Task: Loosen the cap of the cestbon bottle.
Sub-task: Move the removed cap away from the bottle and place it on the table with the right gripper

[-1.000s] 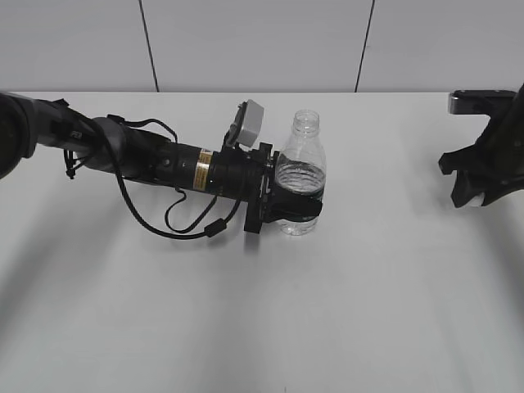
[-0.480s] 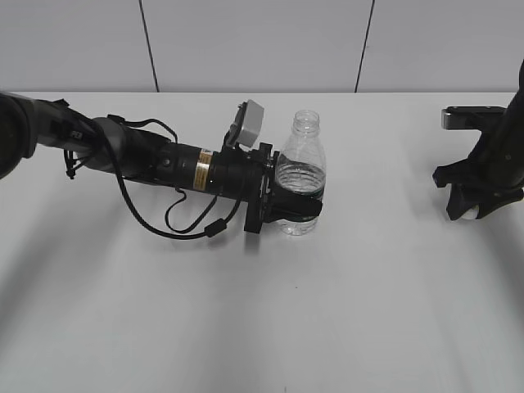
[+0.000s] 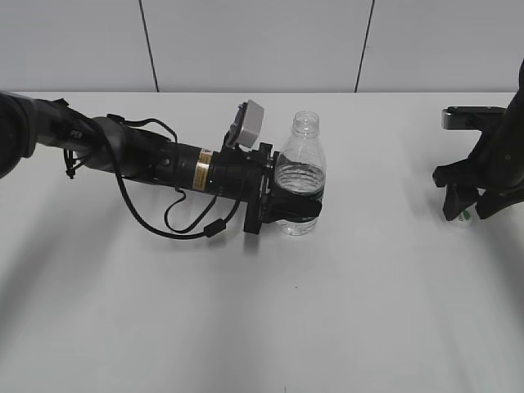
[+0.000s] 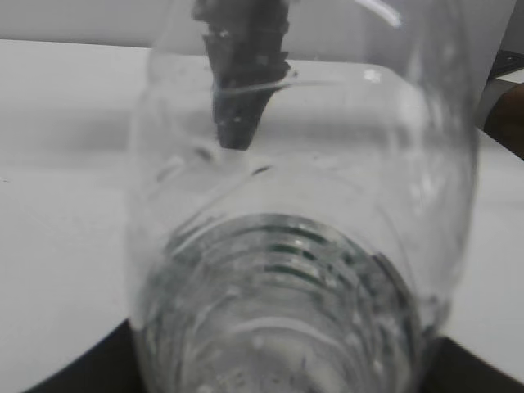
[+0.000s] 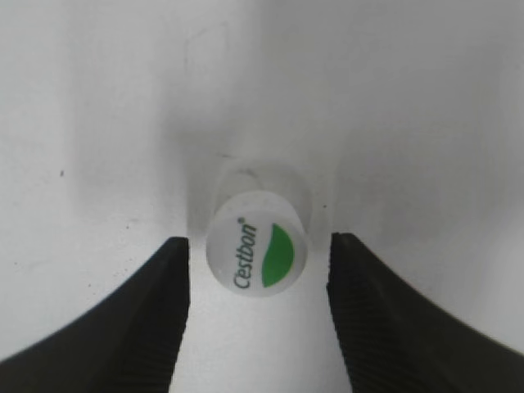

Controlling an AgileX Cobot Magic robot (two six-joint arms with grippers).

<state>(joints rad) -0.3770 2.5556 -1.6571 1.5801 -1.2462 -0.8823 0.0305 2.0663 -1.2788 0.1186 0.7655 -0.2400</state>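
Cap off, on table at right edge (job done); right gripper spread around it; left gripper pinching bottle, centre.

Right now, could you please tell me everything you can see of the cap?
The cap is a small round white plastic piece whose top bears a green leaf shape and green "Cestbon" lettering. It is off the bottle, lying top-up on the white table far to the bottle's right. The right gripper is open around it; its dark ribbed fingers flank it with gaps on both sides.
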